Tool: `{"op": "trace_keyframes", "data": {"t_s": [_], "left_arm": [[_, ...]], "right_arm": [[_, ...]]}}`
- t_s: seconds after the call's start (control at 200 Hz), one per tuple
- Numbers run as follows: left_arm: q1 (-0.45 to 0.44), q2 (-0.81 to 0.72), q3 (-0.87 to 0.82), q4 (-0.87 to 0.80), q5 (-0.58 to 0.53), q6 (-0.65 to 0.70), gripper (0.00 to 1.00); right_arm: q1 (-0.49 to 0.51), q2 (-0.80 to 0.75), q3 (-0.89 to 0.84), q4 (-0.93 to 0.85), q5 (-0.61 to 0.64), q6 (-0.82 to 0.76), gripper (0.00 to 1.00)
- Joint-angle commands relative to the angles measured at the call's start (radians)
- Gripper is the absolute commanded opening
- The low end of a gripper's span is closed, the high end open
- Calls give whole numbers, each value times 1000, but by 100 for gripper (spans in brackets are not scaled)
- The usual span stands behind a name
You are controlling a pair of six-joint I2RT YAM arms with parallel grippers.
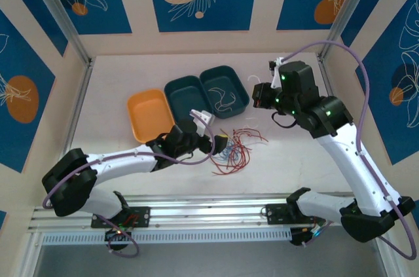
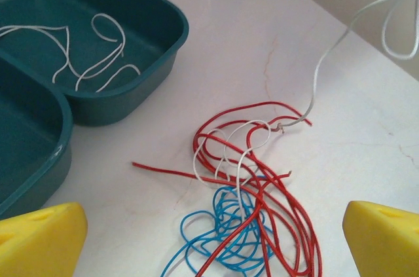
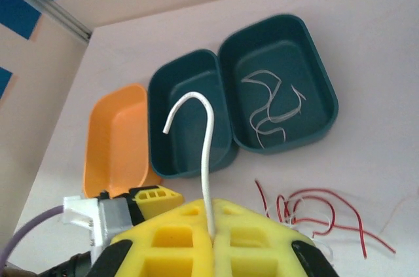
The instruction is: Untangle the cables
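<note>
Right gripper (image 3: 213,221) is clamped on a white cable (image 3: 207,152) arcing upward. Left gripper (image 2: 215,228), spread wide and holding nothing, hovers over the tabletop tangle of red, blue and white cables (image 2: 252,202); more white strands (image 2: 98,64) lie in the teal tray (image 2: 124,103).

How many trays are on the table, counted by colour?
Orange tray: 1
Teal trays: 2, one of them holding white cables
Total: 3 trays
</note>
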Motion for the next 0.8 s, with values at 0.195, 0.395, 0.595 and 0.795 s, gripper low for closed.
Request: {"op": "trace_keyframes", "data": {"t_s": [0.195, 0.395, 0.595, 0.795], "left_arm": [[8, -12, 6, 82, 52, 24, 100], [8, -11, 6, 89, 56, 22, 100], [7, -8, 15, 135, 99, 42, 97], [8, 42, 37, 289, 151, 170, 85]], "right_arm": [[11, 99, 274, -112, -42, -157, 0], [15, 150, 421, -132, -39, -220, 0], [27, 194, 556, -151, -40, -265, 0], [42, 215, 597, -143, -49, -275, 0]]}}
